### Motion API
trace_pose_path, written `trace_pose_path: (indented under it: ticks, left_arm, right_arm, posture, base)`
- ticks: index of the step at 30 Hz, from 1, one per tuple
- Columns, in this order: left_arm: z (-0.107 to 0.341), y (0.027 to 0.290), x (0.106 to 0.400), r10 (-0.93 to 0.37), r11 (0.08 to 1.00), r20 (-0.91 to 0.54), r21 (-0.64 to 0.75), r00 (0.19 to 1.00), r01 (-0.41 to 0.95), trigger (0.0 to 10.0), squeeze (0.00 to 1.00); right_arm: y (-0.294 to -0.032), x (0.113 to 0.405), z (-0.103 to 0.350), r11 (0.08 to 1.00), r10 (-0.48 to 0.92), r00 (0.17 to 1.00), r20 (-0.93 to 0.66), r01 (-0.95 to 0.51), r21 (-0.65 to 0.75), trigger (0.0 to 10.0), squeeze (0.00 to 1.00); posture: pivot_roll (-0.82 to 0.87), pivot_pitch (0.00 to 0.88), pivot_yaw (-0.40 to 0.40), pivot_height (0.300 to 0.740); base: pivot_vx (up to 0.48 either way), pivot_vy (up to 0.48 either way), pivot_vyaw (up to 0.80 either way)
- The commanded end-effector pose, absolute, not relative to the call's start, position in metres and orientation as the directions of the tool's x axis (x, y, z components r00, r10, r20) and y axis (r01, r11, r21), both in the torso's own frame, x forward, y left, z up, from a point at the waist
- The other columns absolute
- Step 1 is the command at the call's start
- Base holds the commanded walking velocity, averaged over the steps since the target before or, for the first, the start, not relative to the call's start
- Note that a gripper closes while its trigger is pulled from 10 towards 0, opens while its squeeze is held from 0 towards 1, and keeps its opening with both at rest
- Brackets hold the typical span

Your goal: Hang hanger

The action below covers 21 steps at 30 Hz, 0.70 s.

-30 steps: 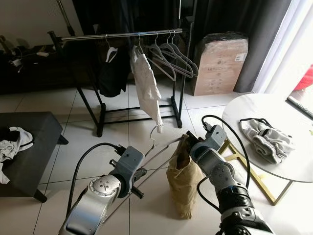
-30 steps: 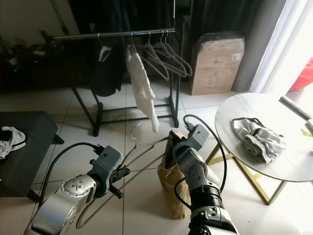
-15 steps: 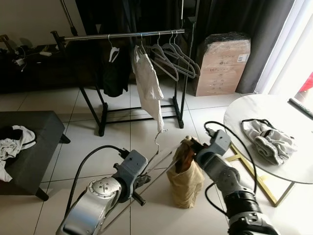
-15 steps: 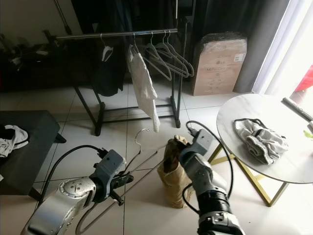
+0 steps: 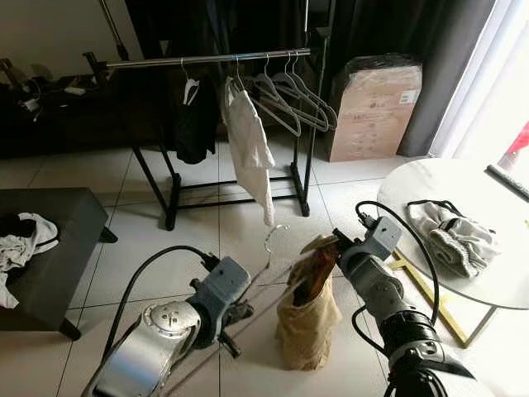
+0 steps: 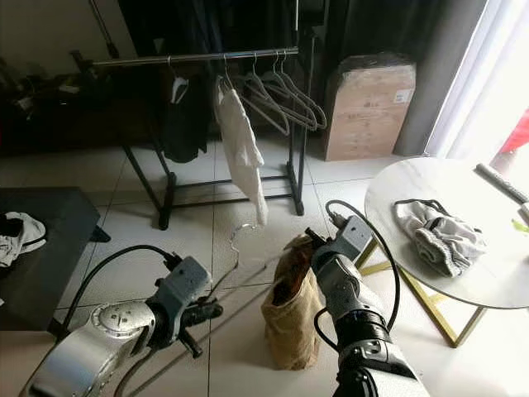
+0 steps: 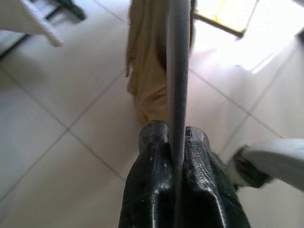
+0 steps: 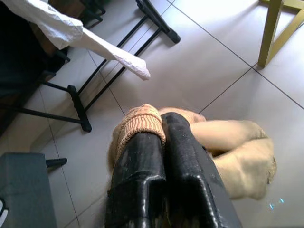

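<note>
- Left eye view: the left gripper (image 5: 238,313) is clamping the lower bar of one grey hanger (image 5: 273,265), whose long axis is running diagonally from the gripper up toward the right gripper, one shoulder end leading. The right gripper (image 5: 326,266) is pinching the collar of one tan garment (image 5: 307,318) that is draping down toward the floor. The rail is standing ahead of and above both grippers, well apart from them; the left gripper is carrying the hanger, so the left arm is the one placed to deliver it.
- Right eye view: the rail is carrying one black garment (image 6: 180,116), one white garment (image 6: 241,145) and what looks like three or four bare hangers (image 6: 281,99); the exact count is hard to tell. One round table (image 6: 430,178) is bearing one grey garment (image 6: 438,236).
- Left wrist view: the two fingers (image 7: 152,180) are sitting nearly closed, with the hanger bar gripped between them.
- Right wrist view: the fingers (image 8: 142,175) are pressing together on the ribbed tan collar, with the garment hanging beyond them.
</note>
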<state>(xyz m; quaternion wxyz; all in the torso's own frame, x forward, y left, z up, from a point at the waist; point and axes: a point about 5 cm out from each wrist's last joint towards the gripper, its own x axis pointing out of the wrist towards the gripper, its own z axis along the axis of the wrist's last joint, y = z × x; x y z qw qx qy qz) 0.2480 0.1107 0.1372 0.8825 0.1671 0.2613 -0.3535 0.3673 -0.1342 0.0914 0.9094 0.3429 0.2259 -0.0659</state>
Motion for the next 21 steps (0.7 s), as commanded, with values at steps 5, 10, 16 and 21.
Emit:
trace_pose_path:
  ticks: [5, 10, 16, 21]
  left_arm:
    - [0.146, 0.112, 0.247, -0.519, 0.712, -0.568, 0.126, 0.638, 0.691, 10.0, 0.00]
    - [0.145, 0.121, 0.253, -0.432, 0.774, -0.589, 0.148, 0.683, 0.616, 10.0, 0.00]
    - [0.144, 0.128, 0.256, -0.375, 0.806, -0.601, 0.165, 0.706, 0.569, 10.0, 0.00]
    - [0.143, 0.124, 0.256, -0.421, 0.802, -0.580, 0.122, 0.698, 0.585, 10.0, 0.00]
  right_arm:
    - [-0.133, 0.376, 0.101, 0.753, 0.030, 0.911, -0.412, 0.250, 0.609, 10.0, 0.00]
    - [-0.129, 0.380, 0.106, 0.759, 0.028, 0.921, -0.389, 0.234, 0.608, 10.0, 0.00]
    - [-0.132, 0.379, 0.103, 0.755, 0.008, 0.917, -0.398, 0.255, 0.604, 10.0, 0.00]
    - [-0.129, 0.379, 0.103, 0.748, 0.030, 0.921, -0.388, 0.236, 0.620, 10.0, 0.00]
  posture:
    - [0.01, 0.132, 0.021, 0.740]
    - [0.01, 0.135, 0.022, 0.740]
    - [0.01, 0.139, 0.024, 0.740]
    - [0.00, 0.138, 0.024, 0.740]
  base:
    - [0.000, 0.000, 0.00]
    - [0.000, 0.000, 0.00]
    - [0.000, 0.000, 0.00]
    - [0.000, 0.000, 0.00]
